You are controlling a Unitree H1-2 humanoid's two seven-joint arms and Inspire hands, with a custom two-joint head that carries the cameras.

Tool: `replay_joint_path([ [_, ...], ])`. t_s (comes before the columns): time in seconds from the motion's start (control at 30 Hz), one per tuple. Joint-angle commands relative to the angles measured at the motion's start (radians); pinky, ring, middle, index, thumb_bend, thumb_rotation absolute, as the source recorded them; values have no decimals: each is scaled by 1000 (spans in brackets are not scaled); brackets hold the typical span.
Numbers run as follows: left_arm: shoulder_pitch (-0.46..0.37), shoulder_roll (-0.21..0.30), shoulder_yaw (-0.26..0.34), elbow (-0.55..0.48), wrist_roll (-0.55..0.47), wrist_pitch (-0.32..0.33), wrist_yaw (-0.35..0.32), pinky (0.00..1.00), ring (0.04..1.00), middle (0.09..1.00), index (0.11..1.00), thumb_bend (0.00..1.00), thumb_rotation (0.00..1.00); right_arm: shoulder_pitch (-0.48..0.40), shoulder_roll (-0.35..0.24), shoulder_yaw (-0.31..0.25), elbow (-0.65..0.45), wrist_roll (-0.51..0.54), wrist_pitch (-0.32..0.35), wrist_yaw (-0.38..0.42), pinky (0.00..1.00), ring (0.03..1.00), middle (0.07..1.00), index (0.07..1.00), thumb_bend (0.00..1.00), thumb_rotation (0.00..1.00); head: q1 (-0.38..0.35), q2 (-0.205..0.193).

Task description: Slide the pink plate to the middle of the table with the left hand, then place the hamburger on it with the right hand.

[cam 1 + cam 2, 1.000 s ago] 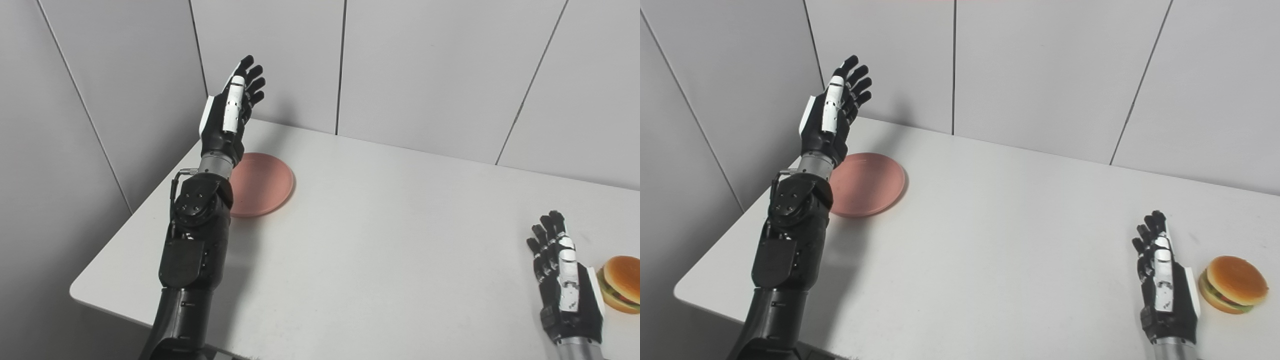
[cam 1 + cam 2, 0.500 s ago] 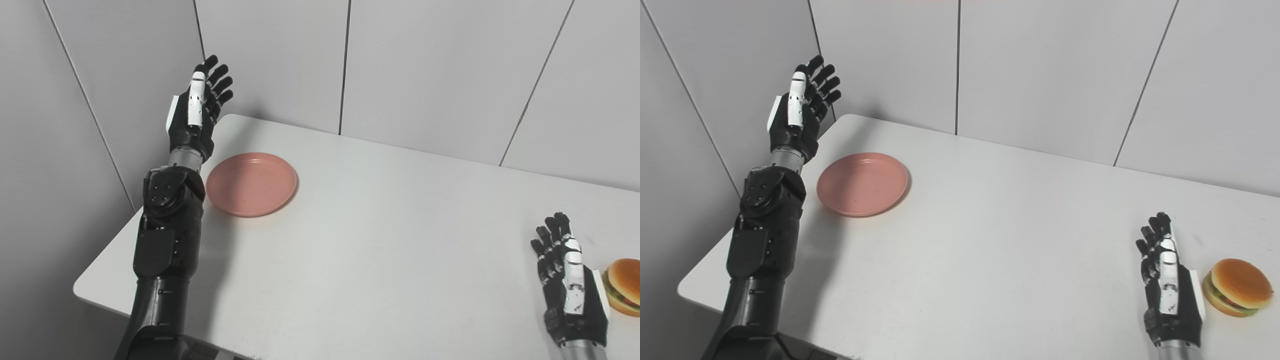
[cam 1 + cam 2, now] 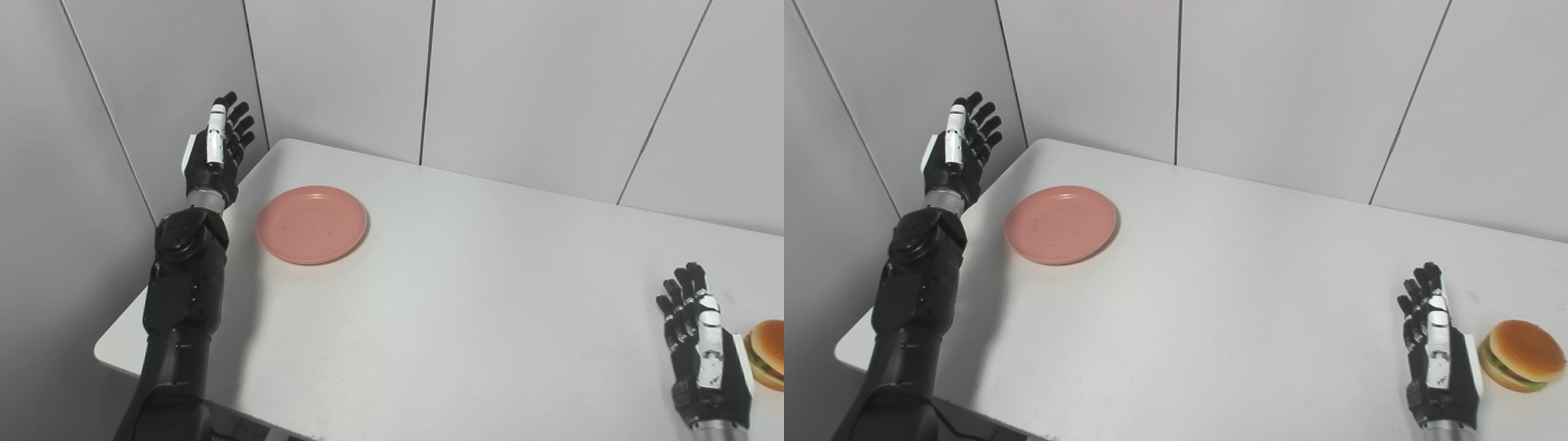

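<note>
The black-and-white left hand, fingers spread and empty, has swung outward past the white table's left edge, clearing the round pink plastic plate. A push toward centre now looks possible. The plate lies flat near that edge, axisless. The right hand waits open beside the toy hamburger.
</note>
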Motion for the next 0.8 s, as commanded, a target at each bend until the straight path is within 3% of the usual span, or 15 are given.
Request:
replay_joint_path([
  [0.0, -41, 37, 2, 5, -1, -39, -10, 958, 939, 936, 921, 341, 1000, 54, 14, 3, 32, 5, 11, 7, 1000, 1000, 1000, 1000, 180, 1000, 2, 3],
  [0.17, -39, 41, 11, 45, -15, -31, -12, 959, 934, 933, 914, 380, 1000, 50, 11, 2, 44, 5, -5, 12, 1000, 1000, 1000, 1000, 172, 1000, 2, 6],
  [0.53, -37, 55, 12, 151, -28, -65, -37, 999, 963, 952, 934, 347, 1000, 52, 6, 3, 37, 6, 1, 14, 1000, 1000, 1000, 1000, 200, 1000, 4, 10],
  [0.77, -35, 62, 11, 220, -26, -84, -48, 960, 950, 948, 939, 338, 1000, 54, 6, 5, 33, 4, -2, 13, 1000, 1000, 1000, 1000, 197, 1000, 2, 12],
])
